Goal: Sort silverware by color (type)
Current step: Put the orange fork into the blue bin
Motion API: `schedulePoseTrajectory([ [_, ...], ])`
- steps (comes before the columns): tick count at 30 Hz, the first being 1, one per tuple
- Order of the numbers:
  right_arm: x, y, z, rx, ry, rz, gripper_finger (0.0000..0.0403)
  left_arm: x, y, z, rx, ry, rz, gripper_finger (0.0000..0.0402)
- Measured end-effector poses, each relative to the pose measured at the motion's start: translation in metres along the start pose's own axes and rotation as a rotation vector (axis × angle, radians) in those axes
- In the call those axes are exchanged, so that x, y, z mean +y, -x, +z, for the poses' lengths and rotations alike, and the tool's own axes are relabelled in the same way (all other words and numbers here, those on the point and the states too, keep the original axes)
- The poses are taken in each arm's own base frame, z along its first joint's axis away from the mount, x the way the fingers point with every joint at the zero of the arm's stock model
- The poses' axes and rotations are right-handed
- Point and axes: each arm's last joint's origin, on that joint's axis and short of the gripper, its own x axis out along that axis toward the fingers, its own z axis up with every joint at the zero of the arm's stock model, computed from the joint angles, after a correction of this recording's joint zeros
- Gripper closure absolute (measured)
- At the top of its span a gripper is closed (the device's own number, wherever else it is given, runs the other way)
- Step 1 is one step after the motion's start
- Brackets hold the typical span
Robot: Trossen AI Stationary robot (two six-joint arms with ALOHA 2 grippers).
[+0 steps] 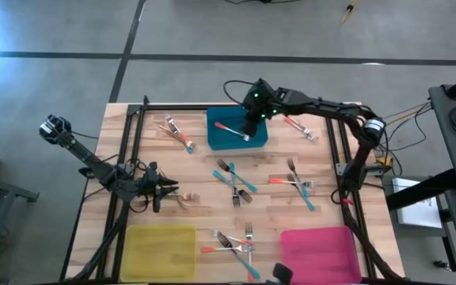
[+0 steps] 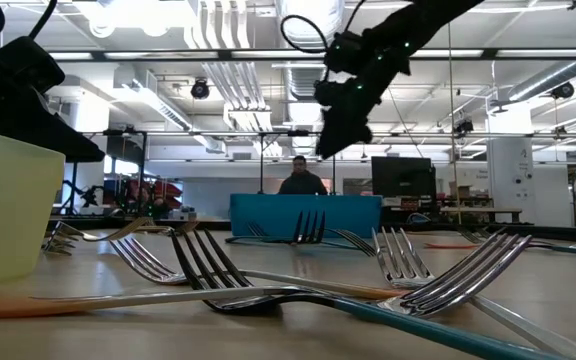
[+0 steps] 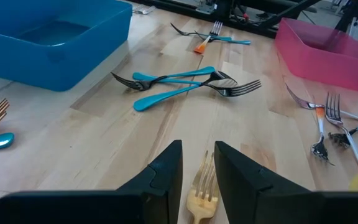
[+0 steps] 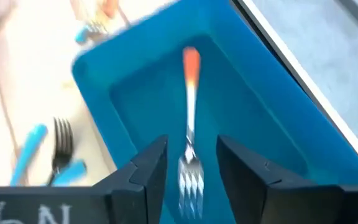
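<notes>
My right gripper [image 1: 249,120] hangs open above the blue bin [image 1: 220,141]; the low view shows the right gripper [image 2: 343,130] well above the bin's rim. A fork with a red-orange handle [image 4: 190,118] lies flat on the bin's floor, below the gap between the fingers. My left gripper [image 3: 199,171] is open and low over the table's left middle. Its fingers stand on either side of an all-gold fork [image 3: 202,186] that lies on the wood, also seen as the gold fork [image 1: 184,199] in the high view.
Three crossed teal forks [image 1: 234,180] lie mid-table, and red and teal forks [image 1: 295,184] lie to the right. More forks [image 1: 236,245] lie between the yellow bin [image 1: 161,249] and the pink bin [image 1: 319,249]. Others flank the blue bin [image 1: 177,131] [image 1: 299,127]. Dark frame rails edge the table.
</notes>
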Motion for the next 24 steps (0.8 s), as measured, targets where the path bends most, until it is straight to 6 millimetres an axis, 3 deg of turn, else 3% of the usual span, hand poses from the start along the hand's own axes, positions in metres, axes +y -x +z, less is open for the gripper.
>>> schedulePoseTrajectory([
  [5, -0.021, 0.025, -0.016, 0.142, -0.087, -0.039, 0.0266, 0.000, 0.000, 0.000, 0.000, 0.000, 0.000, 0.0325],
  [13, -0.071, 0.036, -0.049, 0.397, -0.289, -0.104, 0.0266, 0.000, 0.000, 0.000, 0.000, 0.000, 0.000, 0.0325],
  [19, -0.098, 0.031, -0.065, 0.499, -0.386, -0.122, 0.0266, 0.000, 0.000, 0.000, 0.000, 0.000, 0.000, 0.0325],
  [24, -0.117, 0.012, -0.079, 0.599, -0.350, -0.160, 0.0266, 0.000, 0.000, 0.000, 0.000, 0.000, 0.000, 0.0325],
])
